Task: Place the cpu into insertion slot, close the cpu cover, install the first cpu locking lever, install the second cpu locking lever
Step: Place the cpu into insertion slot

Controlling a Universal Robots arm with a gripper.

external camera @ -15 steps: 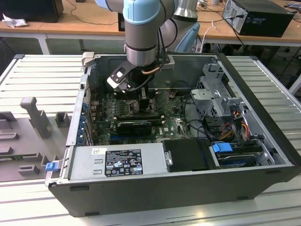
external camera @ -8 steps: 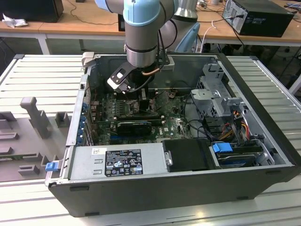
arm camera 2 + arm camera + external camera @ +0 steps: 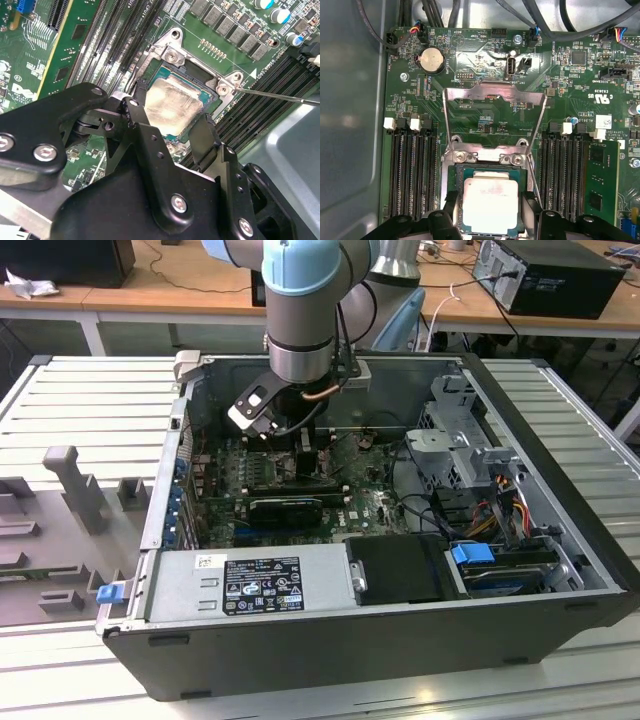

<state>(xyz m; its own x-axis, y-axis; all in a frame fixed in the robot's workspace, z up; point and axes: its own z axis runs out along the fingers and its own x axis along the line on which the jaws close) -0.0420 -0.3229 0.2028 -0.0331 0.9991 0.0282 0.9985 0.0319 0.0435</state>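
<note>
The cpu (image 3: pixel 491 202) is a pale silver square chip lying flat in the insertion slot (image 3: pixel 454 172), a dark socket with a silvery rim. In both wrist views my gripper (image 3: pixel 172 127) straddles it, one black finger (image 3: pixel 142 125) beside each of two opposite edges, and it is open around the cpu. The cpu cover (image 3: pixel 495 91) is a thin silvery frame and stands flipped open behind the slot. A thin wire locking lever (image 3: pixel 280 96) sticks out beside the slot (image 3: pixel 197 75), unlatched. In the exterior view the gripper (image 3: pixel 305 455) reaches down into the open computer case.
Long black memory slots (image 3: pixel 412 175) run on both sides of the socket. A black card (image 3: pixel 285 508) lies across the green board in front of the gripper. The case walls (image 3: pixel 165 490), a power supply (image 3: pixel 260 585), a drive cage (image 3: pixel 465 445) and cables (image 3: pixel 500 505) crowd the arm.
</note>
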